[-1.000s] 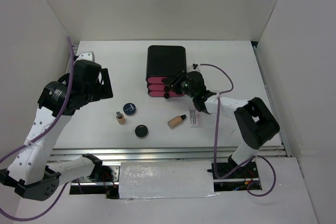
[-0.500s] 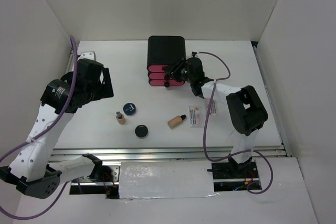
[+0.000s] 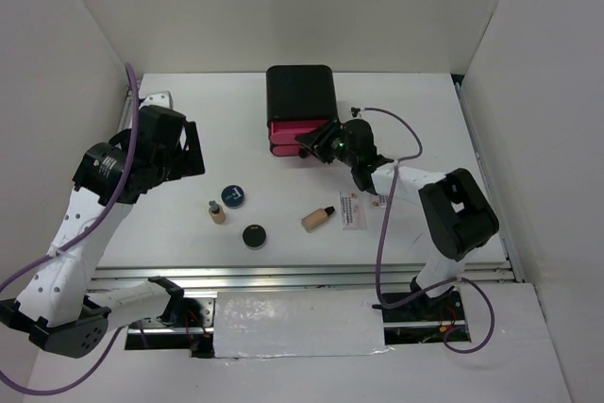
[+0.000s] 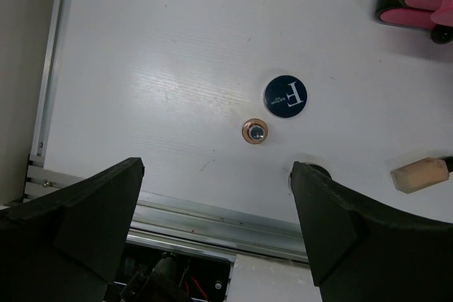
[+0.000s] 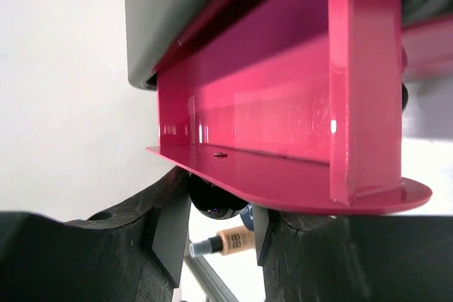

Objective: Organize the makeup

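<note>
The blue-lidded compact (image 3: pixel 231 195) and black compact (image 3: pixel 253 235) lie on the table at centre-left. One beige bottle (image 3: pixel 217 211) stands upright beside them and another (image 3: pixel 318 218) lies on its side. A white sachet (image 3: pixel 353 210) lies to its right. My right gripper (image 3: pixel 316 146) is shut on the black knob (image 5: pixel 216 199) of the top pink drawer (image 5: pixel 283 104), which is pulled out. My left gripper (image 4: pixel 216 196) is open and empty, high above the blue-lidded compact (image 4: pixel 285 96) and upright bottle (image 4: pixel 255 131). The black compact (image 4: pixel 304 170) is mostly hidden by its right finger.
The black box (image 3: pixel 300 92) with pink drawers stands at the back centre of the table. A metal rail (image 3: pixel 283 276) runs along the near table edge. White walls close in the left, back and right sides.
My right gripper has closed on the top drawer's knob and drawn the drawer out of the box. The left arm has hardly moved.
</note>
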Robot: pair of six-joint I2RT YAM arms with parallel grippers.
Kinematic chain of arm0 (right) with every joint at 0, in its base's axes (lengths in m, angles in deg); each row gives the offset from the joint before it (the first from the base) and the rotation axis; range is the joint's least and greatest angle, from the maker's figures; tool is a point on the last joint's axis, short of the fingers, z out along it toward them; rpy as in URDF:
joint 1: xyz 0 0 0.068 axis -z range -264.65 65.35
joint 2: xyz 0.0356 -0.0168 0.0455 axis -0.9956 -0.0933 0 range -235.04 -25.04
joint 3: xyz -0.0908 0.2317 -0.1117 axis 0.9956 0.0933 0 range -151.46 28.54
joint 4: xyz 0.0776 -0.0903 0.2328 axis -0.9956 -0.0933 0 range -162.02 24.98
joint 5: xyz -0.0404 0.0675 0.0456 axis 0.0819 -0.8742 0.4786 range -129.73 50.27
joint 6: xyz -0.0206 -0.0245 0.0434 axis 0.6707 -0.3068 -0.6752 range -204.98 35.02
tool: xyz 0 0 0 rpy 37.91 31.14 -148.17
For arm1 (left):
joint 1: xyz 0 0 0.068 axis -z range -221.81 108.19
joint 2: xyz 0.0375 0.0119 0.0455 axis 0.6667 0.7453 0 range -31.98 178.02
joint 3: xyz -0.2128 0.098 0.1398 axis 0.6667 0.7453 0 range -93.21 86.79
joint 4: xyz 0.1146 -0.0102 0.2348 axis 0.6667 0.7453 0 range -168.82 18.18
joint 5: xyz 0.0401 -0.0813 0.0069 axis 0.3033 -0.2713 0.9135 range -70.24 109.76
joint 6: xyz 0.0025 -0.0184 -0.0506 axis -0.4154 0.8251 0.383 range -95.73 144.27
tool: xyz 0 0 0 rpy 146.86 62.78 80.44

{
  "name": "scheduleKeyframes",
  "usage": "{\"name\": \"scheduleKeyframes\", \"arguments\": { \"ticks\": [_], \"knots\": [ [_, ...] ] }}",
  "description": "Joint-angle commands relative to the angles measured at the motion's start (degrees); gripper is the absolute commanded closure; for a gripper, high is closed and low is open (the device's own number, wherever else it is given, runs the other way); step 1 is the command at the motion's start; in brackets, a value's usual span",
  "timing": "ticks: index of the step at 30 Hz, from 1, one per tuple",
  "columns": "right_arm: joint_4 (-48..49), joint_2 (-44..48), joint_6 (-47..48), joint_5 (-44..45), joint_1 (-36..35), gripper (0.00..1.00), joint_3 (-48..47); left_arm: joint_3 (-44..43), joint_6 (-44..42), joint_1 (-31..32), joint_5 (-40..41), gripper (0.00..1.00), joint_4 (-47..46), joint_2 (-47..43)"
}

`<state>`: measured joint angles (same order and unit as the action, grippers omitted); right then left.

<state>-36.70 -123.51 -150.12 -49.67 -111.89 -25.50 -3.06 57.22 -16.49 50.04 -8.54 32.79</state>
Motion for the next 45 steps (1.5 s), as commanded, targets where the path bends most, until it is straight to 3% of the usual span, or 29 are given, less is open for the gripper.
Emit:
{"name": "scheduleKeyframes", "arguments": {
  "ticks": [1,16,27,33,45],
  "knots": [
    [4.6,5.7,-1.4,0.8,-0.4,0.7,2.5,0.2,-1.1,0.1,-0.9,0.01,-1.6,-0.8],
    [5.1,17.4,-1.8,1.8,-3.4,0.66,14.8,3.8,1.1,0.2,-3.3,0.01,-2.4,-3.5],
    [1.1,17.0,2.2,2.8,-3.3,0.34,12.0,5.6,1.7,0.2,-4.6,0.01,-3.2,-4.7],
    [1.4,15.6,2.8,0.9,-3.2,0.0,10.2,5.7,1.8,0.1,-4.4,0.01,-2.9,-5.1],
    [-12.0,19.6,4.0,2.2,-3.2,0.0,10.2,8.3,3.6,0.2,-4.7,0.01,-3.7,-4.8]
  ]
}}
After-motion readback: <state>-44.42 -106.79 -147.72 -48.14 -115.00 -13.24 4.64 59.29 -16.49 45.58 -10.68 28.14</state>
